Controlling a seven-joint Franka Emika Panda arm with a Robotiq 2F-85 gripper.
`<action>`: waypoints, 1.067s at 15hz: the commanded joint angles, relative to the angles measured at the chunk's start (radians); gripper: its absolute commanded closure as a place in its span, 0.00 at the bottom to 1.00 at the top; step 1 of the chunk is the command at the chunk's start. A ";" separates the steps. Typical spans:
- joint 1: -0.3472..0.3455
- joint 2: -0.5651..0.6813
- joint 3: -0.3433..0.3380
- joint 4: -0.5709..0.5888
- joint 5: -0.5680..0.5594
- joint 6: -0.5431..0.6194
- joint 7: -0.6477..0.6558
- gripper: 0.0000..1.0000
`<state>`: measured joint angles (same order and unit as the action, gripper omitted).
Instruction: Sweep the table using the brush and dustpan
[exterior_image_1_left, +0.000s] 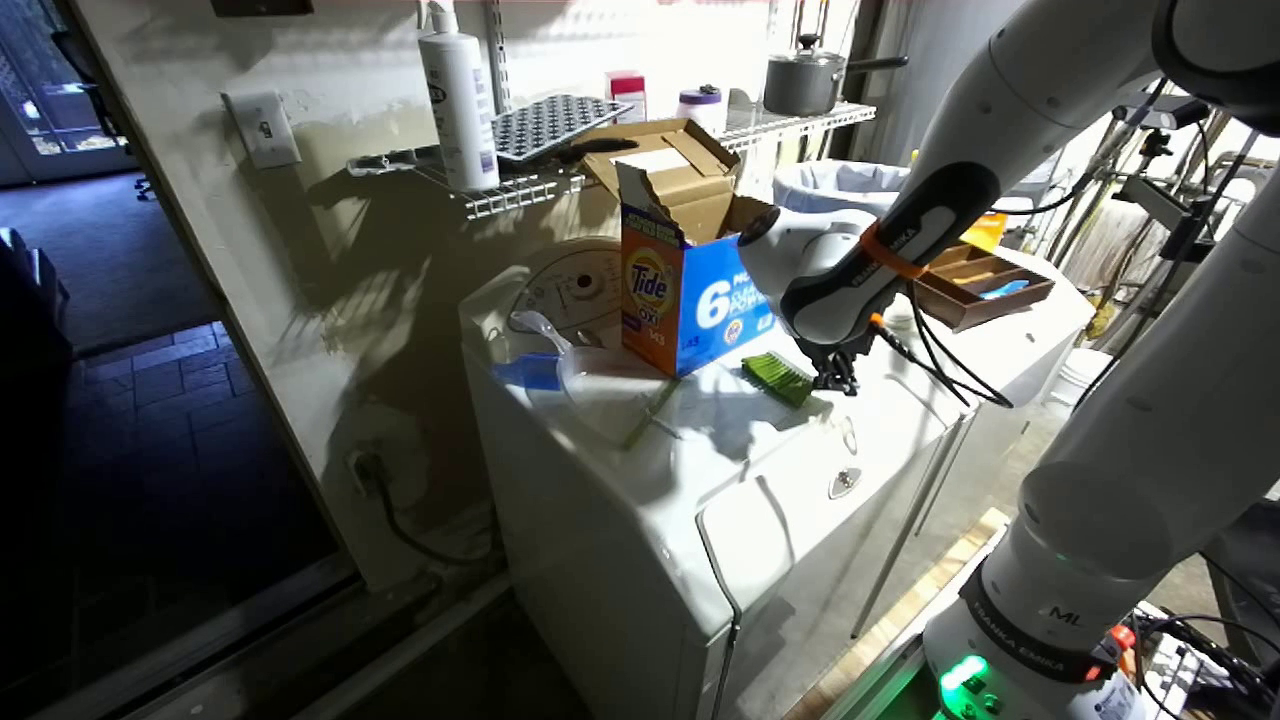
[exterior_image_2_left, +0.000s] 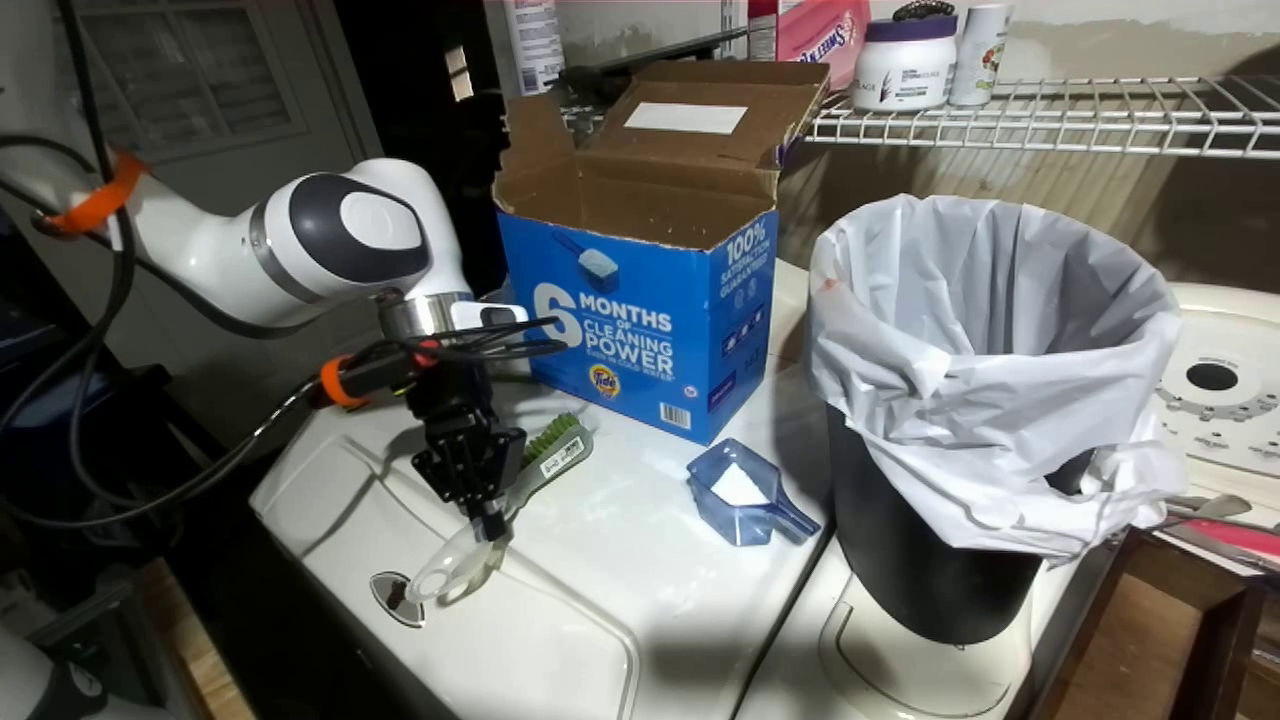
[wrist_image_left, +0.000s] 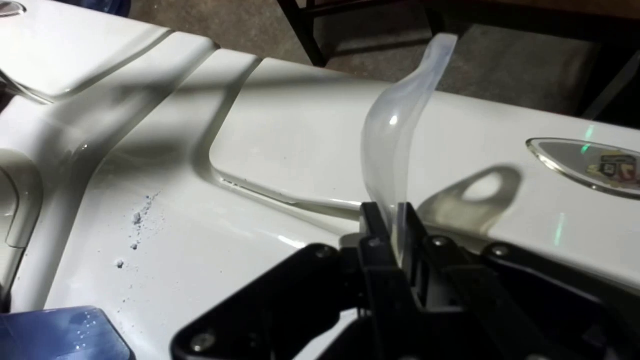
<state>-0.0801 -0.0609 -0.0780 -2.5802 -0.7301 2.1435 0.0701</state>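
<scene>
My gripper (exterior_image_2_left: 487, 518) is shut on the clear handle of the brush (exterior_image_2_left: 560, 452). In the wrist view the handle (wrist_image_left: 392, 135) stands up between the fingertips (wrist_image_left: 390, 215), and its shadow falls on the white table (wrist_image_left: 300, 125). The brush has a grey-green head and green bristles (exterior_image_1_left: 778, 378), seen beside the gripper (exterior_image_1_left: 836, 380) over the table (exterior_image_1_left: 640, 480). I cannot tell whether the bristles touch the top. A clear dustpan (exterior_image_1_left: 610, 395) lies at the table's end beside the box. Bluish-white powder (wrist_image_left: 137, 220) is scattered on the table in the wrist view.
An open Tide cardboard box (exterior_image_2_left: 630, 320) stands at the back. A blue scoop (exterior_image_2_left: 735, 490) holding white powder lies in front of it, partly seen in the wrist view (wrist_image_left: 65, 335). A lined black bin (exterior_image_2_left: 920, 550), a brown wooden tray (exterior_image_2_left: 1140, 620) and a wire shelf (exterior_image_2_left: 1050, 130) are nearby.
</scene>
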 joint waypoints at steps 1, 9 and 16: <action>-0.013 0.050 -0.011 0.040 -0.046 0.041 -0.017 0.97; -0.019 0.115 -0.024 0.098 -0.061 0.056 -0.036 0.62; -0.014 0.099 -0.025 0.110 -0.070 0.037 -0.030 0.14</action>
<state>-0.0919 0.0440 -0.1014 -2.4816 -0.7719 2.1864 0.0481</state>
